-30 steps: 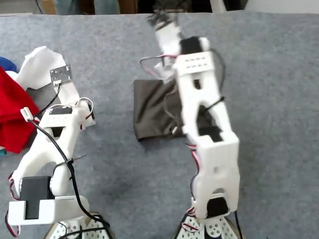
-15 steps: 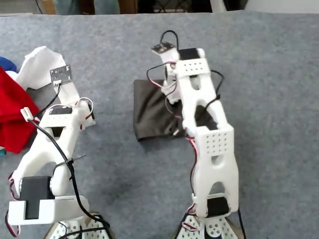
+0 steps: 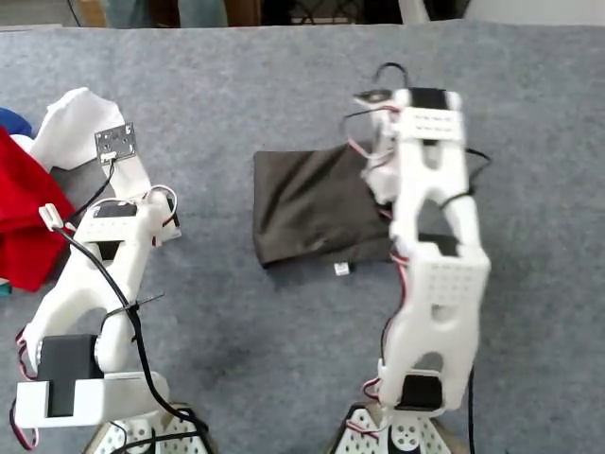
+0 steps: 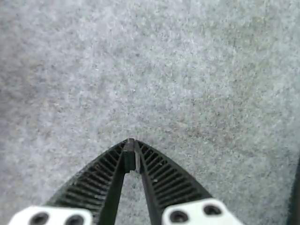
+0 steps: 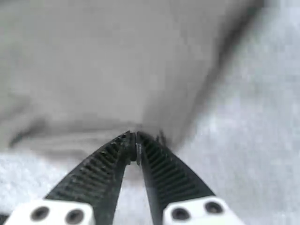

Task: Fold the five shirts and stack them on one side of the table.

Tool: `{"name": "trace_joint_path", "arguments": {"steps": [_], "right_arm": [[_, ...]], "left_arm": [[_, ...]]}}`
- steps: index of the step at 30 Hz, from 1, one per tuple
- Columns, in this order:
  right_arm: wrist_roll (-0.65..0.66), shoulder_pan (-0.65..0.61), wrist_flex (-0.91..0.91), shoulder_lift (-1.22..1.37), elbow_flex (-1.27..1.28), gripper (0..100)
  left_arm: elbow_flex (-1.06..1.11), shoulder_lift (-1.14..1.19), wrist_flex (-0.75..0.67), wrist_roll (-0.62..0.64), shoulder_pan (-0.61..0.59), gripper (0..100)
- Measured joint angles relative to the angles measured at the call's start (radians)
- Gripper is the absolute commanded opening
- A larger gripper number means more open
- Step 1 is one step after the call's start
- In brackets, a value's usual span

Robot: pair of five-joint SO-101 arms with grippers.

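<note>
1. Right arm has swung sideways in the last sec. It was over the middle of the dark shirt and now stands over the shirt's right edge, so most of the cloth shows again.
2. Dark shirt hasn't shifted: folded flat, roughly rectangular, mid-bench.
3. Right tool: tips pressed together, right at the shirt's edge. Can't tell if any cloth is caught between them, prob. not.
4. Left arm hasn't budged. Left tool is also pressed together, nothing in it, over bare bench.
5. White shirt, red shirt and a bit of blue cloth lie heaped at the bench's left edge, not folded, same as a sec ago.
6. My read: the dark one looks done w/ folding. The right arm is either tidying that edge or setting up to shift it to the stack side. The rest of the shirts are still to do.
</note>
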Motion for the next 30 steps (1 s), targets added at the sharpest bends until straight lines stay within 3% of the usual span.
{"name": "trace_joint_path", "arguments": {"steps": [9, 13, 17, 22, 30], "right_arm": [[0.153, 0.204, -0.063, -0.348, 0.454, 1.5], [0.161, 0.265, -0.144, -0.437, 0.516, 1.5], [0.066, 0.203, -0.149, -0.514, 0.489, 1.5], [-0.034, 0.012, -0.215, -0.512, 0.457, 1.5], [-0.127, -0.06, -0.319, -0.308, 0.457, 1.5]], "left_arm": [[0.0, 0.0, 0.0, 0.0, 0.0, 3], [-0.008, 0.0, 0.014, -0.002, 0.0, 3], [-0.1, 0.0, 0.081, -0.002, 0.015, 3], [-0.292, 0.048, 0.068, -0.002, 0.16, 3], [-0.646, 0.437, 0.046, -0.002, 0.325, 3]]}}
